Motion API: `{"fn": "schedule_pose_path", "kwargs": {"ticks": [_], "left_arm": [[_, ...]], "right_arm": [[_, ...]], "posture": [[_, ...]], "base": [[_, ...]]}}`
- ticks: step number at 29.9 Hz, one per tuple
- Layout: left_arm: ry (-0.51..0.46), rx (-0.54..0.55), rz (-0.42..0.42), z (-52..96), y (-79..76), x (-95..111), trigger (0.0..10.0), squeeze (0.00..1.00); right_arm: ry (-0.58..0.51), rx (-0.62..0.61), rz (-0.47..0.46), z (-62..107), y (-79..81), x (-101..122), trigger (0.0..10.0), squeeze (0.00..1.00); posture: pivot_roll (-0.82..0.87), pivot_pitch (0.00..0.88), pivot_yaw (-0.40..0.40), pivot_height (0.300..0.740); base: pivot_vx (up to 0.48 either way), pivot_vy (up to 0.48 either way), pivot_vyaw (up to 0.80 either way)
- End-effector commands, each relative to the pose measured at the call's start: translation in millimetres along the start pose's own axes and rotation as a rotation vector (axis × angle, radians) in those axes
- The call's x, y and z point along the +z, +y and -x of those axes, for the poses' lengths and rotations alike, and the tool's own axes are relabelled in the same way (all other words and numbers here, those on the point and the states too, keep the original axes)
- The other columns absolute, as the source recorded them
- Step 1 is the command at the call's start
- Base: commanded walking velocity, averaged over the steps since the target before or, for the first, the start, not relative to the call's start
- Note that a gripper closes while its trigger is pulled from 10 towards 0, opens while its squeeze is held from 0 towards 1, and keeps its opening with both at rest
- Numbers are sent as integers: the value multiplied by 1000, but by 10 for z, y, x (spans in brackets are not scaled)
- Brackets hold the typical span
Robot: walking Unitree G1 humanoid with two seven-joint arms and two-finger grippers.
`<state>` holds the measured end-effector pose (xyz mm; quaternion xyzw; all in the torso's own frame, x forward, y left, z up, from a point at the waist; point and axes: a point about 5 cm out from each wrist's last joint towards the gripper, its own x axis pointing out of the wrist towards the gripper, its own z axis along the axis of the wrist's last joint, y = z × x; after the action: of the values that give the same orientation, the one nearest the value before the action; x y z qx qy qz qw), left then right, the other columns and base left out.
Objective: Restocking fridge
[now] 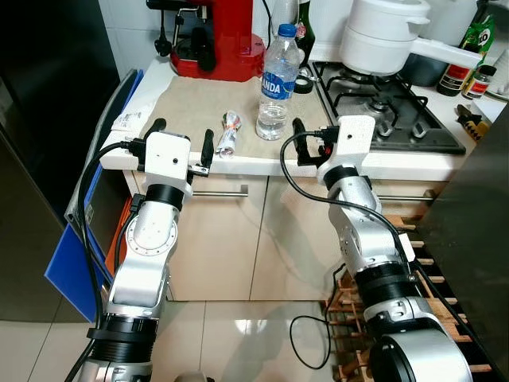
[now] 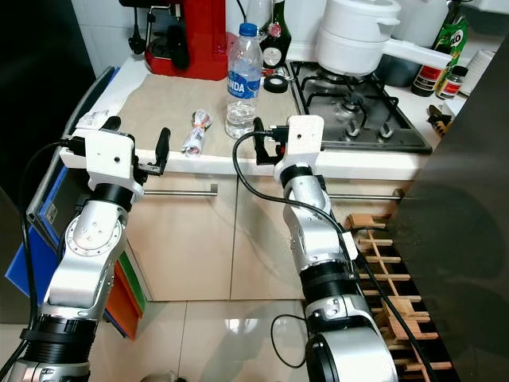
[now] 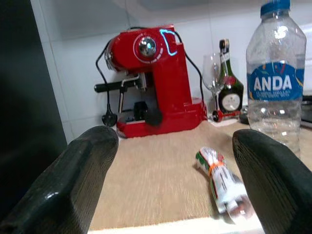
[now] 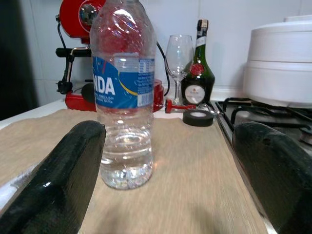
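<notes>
A clear water bottle (image 1: 278, 79) with a blue cap and blue label stands upright near the front edge of the beige counter (image 1: 199, 103). A small wrapped packet (image 1: 229, 132) lies just to its left. My left gripper (image 1: 181, 137) hovers at the counter's front edge, open, with the packet (image 3: 220, 179) ahead of it toward its right finger. My right gripper (image 4: 168, 134) is also open at counter height, just short of the bottle (image 4: 124, 92), which stands ahead toward its left finger. Neither gripper holds anything.
A red coffee machine (image 1: 219, 36), a wine glass (image 4: 179, 53) and a dark bottle (image 4: 197, 73) stand at the back. A tape roll (image 1: 302, 79), gas hob (image 1: 382, 103) and white pot (image 1: 382, 36) are to the right. A dark tall surface (image 1: 48, 119) is at left, a wooden rack (image 1: 358, 302) on the floor.
</notes>
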<state>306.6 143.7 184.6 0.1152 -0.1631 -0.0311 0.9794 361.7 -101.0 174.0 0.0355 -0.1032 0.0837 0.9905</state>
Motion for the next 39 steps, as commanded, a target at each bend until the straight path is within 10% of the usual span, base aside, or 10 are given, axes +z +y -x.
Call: {"fn": "schedule_pose_path", "kwargs": {"ticks": [1, 9, 26, 35, 39], "left_arm": [[-52, -4, 12, -1, -6, 101, 10000, 0], [-67, -22, 51, 32, -68, 125, 10000, 0], [-67, -38, 37, -15, -96, 123, 10000, 0], [0, -64, -31, -20, -100, 51, 10000, 0], [126, -33, -78, 64, 195, 156, 10000, 0]], "right_arm": [[-63, 33, 25, -79, 47, 199, 10000, 0], [-176, 127, 0, -91, 201, 593, 10000, 0], [-198, 138, 4, -34, 269, 696, 10000, 0], [-92, 43, -42, -127, 52, 724, 10000, 0], [5, 84, 8, -33, -174, 845, 10000, 0]], "posture": [[81, 0, -39, 740], [81, 0, -44, 740], [77, 0, -34, 740], [78, 0, -32, 740], [89, 0, -32, 740]], "base": [[352, 326, 0], [335, 331, 0], [0, 0, 0], [0, 0, 0], [0, 0, 0]]}}
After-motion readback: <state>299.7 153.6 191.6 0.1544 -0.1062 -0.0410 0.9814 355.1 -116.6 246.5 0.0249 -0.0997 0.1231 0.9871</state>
